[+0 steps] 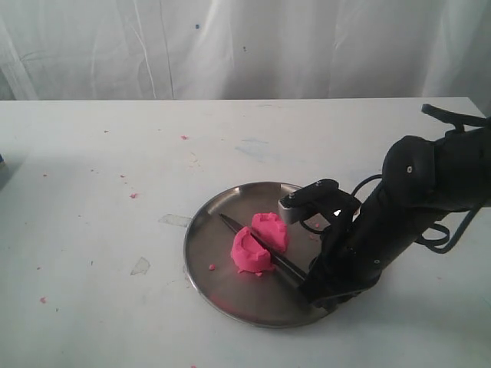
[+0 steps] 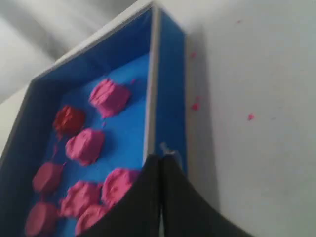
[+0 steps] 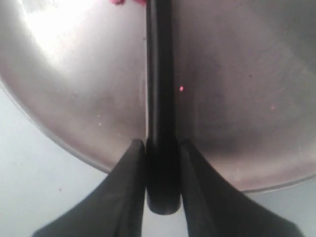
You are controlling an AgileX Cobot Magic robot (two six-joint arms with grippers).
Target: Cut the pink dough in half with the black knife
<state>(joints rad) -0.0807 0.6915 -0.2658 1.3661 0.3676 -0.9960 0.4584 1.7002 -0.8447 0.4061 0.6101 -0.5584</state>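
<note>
The pink dough lies on the steel plate as two chunks, one nearer the camera and one behind it. Between them runs the black knife, blade tip pointing to the upper left. My right gripper is shut on the black knife's handle at the plate's right front rim. Only a sliver of pink dough shows at the right wrist view's edge. My left gripper is shut and empty, hovering over the wall of a blue box; it is out of the exterior view.
The blue box holds several pink and red dough lumps. Small pink crumbs dot the white table. A white curtain hangs behind the table. The right arm leans in from the right.
</note>
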